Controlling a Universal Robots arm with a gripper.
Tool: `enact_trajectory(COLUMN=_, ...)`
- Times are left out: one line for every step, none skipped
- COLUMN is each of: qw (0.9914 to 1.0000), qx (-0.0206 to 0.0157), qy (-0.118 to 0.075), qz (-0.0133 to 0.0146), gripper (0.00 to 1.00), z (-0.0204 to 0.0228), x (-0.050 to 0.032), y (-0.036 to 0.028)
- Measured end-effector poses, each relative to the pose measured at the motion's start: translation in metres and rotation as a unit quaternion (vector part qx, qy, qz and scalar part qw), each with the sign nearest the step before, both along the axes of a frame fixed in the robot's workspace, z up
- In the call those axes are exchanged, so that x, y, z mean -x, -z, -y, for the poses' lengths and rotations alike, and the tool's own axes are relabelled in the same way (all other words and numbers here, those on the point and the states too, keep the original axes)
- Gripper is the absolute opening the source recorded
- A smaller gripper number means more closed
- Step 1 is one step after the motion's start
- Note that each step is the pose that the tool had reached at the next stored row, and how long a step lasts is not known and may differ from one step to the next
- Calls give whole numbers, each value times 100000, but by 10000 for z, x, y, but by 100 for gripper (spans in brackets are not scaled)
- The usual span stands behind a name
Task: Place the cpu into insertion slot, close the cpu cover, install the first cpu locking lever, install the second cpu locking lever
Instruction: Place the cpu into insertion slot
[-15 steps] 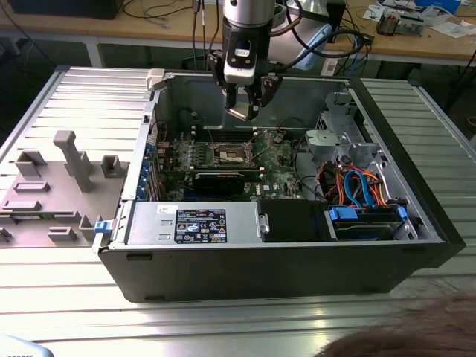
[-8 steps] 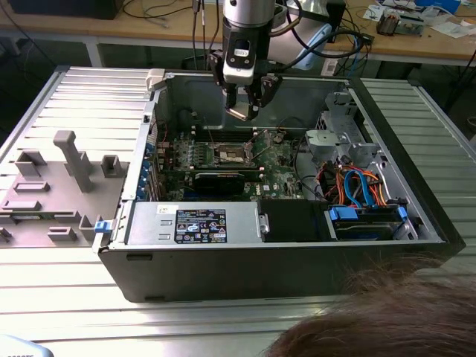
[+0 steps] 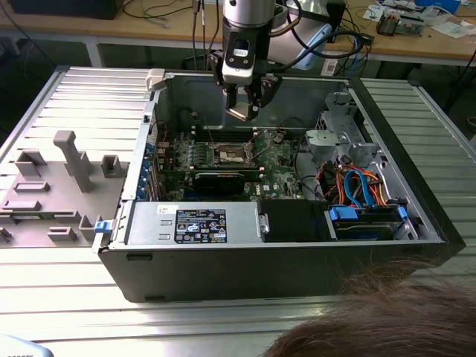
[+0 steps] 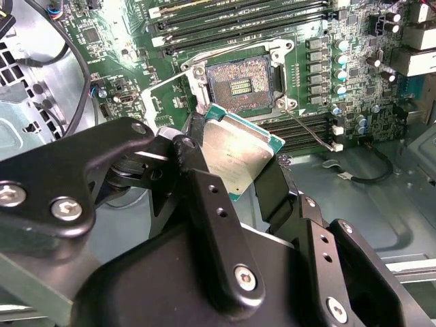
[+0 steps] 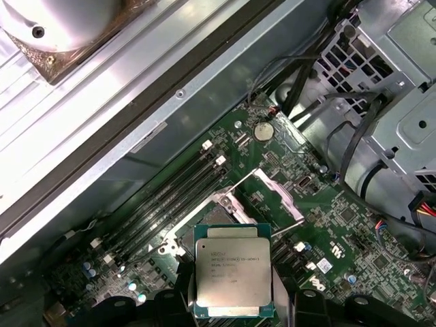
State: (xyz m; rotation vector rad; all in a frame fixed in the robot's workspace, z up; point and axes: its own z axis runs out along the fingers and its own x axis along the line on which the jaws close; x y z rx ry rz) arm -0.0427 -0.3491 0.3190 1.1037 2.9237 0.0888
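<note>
holding the cpu [image 3: 242, 113] over the open pc case [image 3: 297, 260], the tool [image 3: 244, 105] hangs off a wrist that comes straight down from the top of the exterior view, fingers pointing down into the case. the chip sits well above the green board [image 3: 275, 167] and does not touch it. the insertion slot [image 3: 230, 155] lies below the tool, uncovered. the case lies on its side on the slatted metal bench [image 3: 67, 297]. a grey fixture tray [image 3: 59, 178] is off to the exterior view's left, and a person's hair [image 3: 387, 320] is at the bottom edge.

second wrist view: the two black fingers [image 4: 204, 204] are closed only as far as the chip's width, clamped on opposite edges of the cpu [image 4: 242, 146]. the tool [image 4: 231, 163] carries it with the silvery lid facing the camera and a bit tilted. the insertion slot [image 4: 240, 85] is just beyond the chip, dark contact field exposed, pale frame around it. a thin metal lever [image 4: 306, 129] sticks out from one corner of the slot.

first wrist view: cpu [image 5: 233, 279] seen lid-on, green edge all round, dark fingers [image 5: 283, 296] on either side. the slot [image 5: 204, 219] is partly hidden behind the chip. the cpu cover [image 5: 272, 191] stands swung open off the slot. memory slots [image 5: 170, 201] run beside it, with a coin cell [image 5: 263, 131] further out.
</note>
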Motion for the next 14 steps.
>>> enact_trajectory(qw=100000, qx=-2, qy=85, qz=-1, gripper=54, z=0, x=0, y=0)
enact_trajectory(qw=100000, qx=-1, qy=160, qz=0, gripper=54, z=0, x=0, y=0)
enact_trajectory(qw=100000, qx=-2, qy=278, qz=0, gripper=54, z=0, x=0, y=1)
enact_trajectory(qw=99999, qx=-2, qy=400, qz=-1, gripper=54, z=0, x=0, y=1)
enact_trajectory(qw=99999, qx=-1, qy=510, qz=0, gripper=54, z=0, x=0, y=1)
enact_trajectory(qw=99998, qx=-1, qy=589, qz=0, gripper=54, z=0, x=0, y=2)
enact_trajectory(qw=99998, qx=-4, qy=670, qz=0, gripper=54, z=0, x=0, y=2)
enact_trajectory(qw=99997, qx=-2, qy=737, qz=2, gripper=54, z=0, x=0, y=2)
enact_trajectory(qw=99997, qx=-4, qy=811, qz=4, gripper=54, z=0, x=0, y=3)
enact_trajectory(qw=99996, qx=0, qy=887, qz=0, gripper=54, z=0, x=0, y=3)
enact_trajectory(qw=99995, qx=-2, qy=949, qz=0, gripper=54, z=0, x=0, y=3)
enact_trajectory(qw=99994, qx=-3, qy=1054, qz=0, gripper=54, z=0, x=0, y=3)
enact_trajectory(qw=99993, qx=-1, qy=1164, qz=0, gripper=54, z=0, x=0, y=4)
enact_trajectory(qw=99992, qx=-3, qy=1233, qz=0, gripper=54, z=0, x=0, y=4)
